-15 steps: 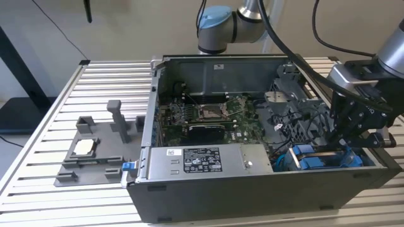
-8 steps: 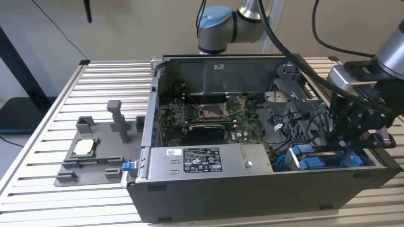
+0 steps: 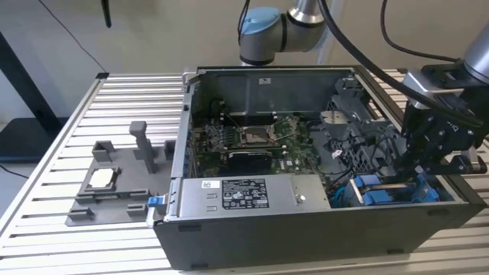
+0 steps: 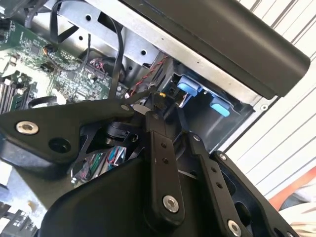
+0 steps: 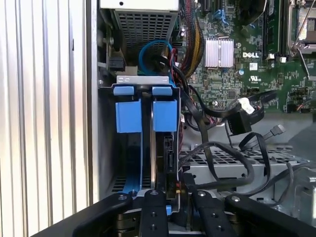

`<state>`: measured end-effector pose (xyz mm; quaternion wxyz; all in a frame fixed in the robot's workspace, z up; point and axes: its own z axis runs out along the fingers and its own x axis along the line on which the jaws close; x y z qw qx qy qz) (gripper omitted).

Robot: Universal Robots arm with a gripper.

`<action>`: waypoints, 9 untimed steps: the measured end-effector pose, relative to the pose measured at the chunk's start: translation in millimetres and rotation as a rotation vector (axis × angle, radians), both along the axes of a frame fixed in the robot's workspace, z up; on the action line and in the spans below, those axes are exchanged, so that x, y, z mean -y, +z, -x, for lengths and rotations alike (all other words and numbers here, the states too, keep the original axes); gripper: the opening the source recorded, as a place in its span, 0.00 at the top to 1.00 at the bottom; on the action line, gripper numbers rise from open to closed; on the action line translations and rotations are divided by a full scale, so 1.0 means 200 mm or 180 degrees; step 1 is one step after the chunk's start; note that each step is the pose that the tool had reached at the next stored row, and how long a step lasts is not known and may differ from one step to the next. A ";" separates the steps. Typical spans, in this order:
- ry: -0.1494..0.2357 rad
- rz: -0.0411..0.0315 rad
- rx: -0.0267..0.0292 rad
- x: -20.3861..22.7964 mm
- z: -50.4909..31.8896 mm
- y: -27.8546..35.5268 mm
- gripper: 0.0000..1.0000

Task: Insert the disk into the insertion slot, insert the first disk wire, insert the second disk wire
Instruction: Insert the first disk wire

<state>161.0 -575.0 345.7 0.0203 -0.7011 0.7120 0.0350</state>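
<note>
The end effector (image 3: 418, 171) sits inside the computer case (image 3: 306, 243), at the corner that holds the insertion slot (image 5: 143, 79). The disk (image 5: 167, 158) stands on edge in the slot (next to its blue tabs (image 5: 129, 116)), directly under the end effector. Whether the end effector clamps the disk cannot be told. The case rests on the desk (image 3: 91, 103).
</note>
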 end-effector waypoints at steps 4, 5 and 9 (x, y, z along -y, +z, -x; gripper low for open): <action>0.0000 0.0001 0.0003 0.000 0.003 0.045 0.73; 0.0000 0.0001 0.0005 0.000 0.004 0.054 0.73; 0.0000 0.0000 0.0021 -0.001 0.012 0.085 0.73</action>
